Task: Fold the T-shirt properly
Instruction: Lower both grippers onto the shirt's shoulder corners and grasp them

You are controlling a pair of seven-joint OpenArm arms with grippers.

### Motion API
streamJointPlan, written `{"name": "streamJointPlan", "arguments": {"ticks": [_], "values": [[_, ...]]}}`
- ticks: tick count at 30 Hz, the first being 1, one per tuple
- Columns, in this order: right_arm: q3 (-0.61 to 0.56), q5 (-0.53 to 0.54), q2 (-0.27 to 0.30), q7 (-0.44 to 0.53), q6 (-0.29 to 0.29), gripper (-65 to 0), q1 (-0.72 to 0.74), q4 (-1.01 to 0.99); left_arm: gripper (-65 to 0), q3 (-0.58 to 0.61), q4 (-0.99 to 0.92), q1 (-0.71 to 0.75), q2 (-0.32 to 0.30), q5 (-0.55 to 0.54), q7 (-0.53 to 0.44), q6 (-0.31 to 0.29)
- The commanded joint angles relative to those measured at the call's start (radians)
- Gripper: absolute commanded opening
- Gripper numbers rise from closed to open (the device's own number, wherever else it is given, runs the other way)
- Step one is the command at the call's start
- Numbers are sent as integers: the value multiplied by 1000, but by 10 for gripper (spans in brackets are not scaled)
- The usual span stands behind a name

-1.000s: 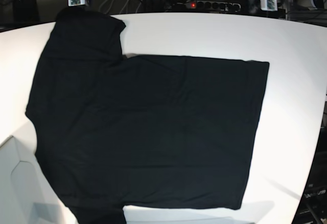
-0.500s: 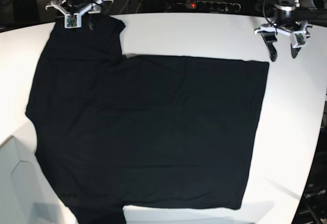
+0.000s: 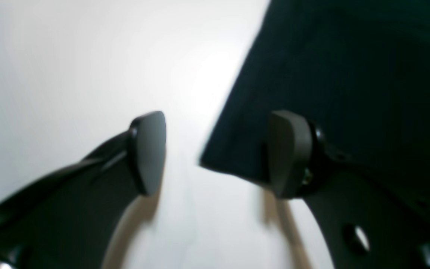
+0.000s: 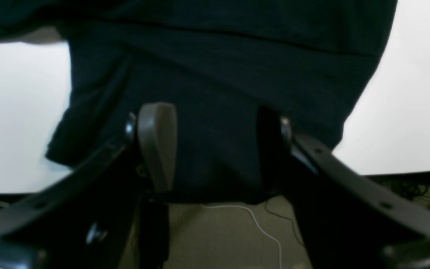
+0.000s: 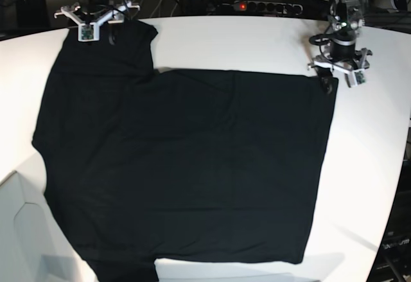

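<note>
The T-shirt (image 5: 186, 166) is spread flat on the table (image 5: 257, 38). The left gripper (image 3: 215, 153) is held wide over its two o'clock corner, the right gripper (image 4: 215, 149) wide over the eleven o'clock sleeve. Only one layer may be pinched. Contact is blurred, perhaps absent; the lower sleeve is cut off.

The base view looks steeply down from high above the near side of the table (image 5: 257, 44), covering most of the T-shirt (image 5: 186, 166), while each wrist view looks out close between its own jaws, sharing one far shirt corner with the base view.
</note>
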Motion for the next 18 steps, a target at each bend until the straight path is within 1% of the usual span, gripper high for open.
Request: {"name": "streamJointPlan", "arguments": {"ticks": [1, 4, 8, 9, 15, 18], "values": [[3, 1, 3, 21, 2, -302, -12, 15, -235, 0, 1, -7, -13, 0, -24, 2], [3, 1, 3, 21, 2, -302, -12, 15, -237, 29, -31, -19, -13, 0, -24, 2], [29, 1, 0, 21, 2, -299, -10, 15, -240, 32, -64, -19, -13, 0, -24, 2], [35, 1, 0, 21, 2, -299, -10, 15, -253, 32, -70, -19, -13, 0, -24, 2], [108, 3, -3, 21, 2, -300, 16, 15, -436, 32, -68, -11, -13, 0, -24, 1], [140, 4, -3, 11, 2, -299, 33, 11, -531, 31, -71, -11, -1, 0, -24, 1]]}}
